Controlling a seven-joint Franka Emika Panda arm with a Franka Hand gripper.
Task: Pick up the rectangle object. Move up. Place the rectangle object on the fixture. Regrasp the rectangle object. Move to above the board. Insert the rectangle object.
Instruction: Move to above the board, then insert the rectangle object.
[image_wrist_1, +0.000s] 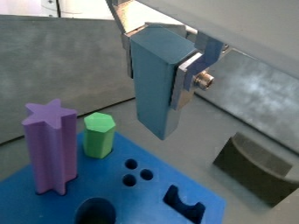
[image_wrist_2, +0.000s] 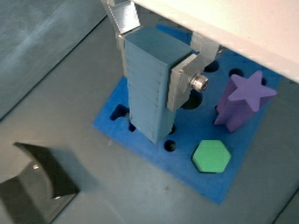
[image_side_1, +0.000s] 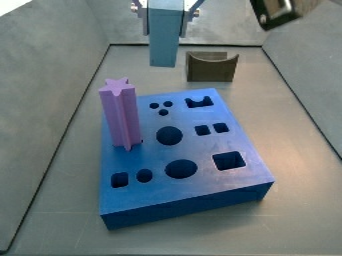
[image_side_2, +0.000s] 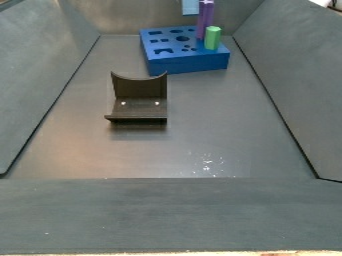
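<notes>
My gripper (image_wrist_1: 158, 77) is shut on the rectangle object (image_wrist_1: 156, 92), a smooth grey-blue bar that hangs upright between the silver fingers (image_wrist_1: 187, 83). In a side view the bar (image_side_1: 163, 38) is in the air under the gripper (image_side_1: 167, 8), above the far end of the board (image_side_1: 187, 150) and left of the fixture (image_side_1: 210, 66). From a wrist view the bar's lower end (image_wrist_2: 152, 118) shows over the blue board (image_wrist_2: 117, 114) near its small holes. The fixture (image_side_2: 136, 98), a dark holder with a U-shaped notch, stands on the floor apart from the board (image_side_2: 181, 55).
A purple star-topped post (image_side_1: 120, 115) stands in the board, with a green hexagon peg (image_wrist_1: 98, 136) beside it. Round, square and other cut-outs (image_side_1: 229, 160) lie open in the board. Sloping grey walls (image_side_2: 40, 90) enclose the floor on both sides.
</notes>
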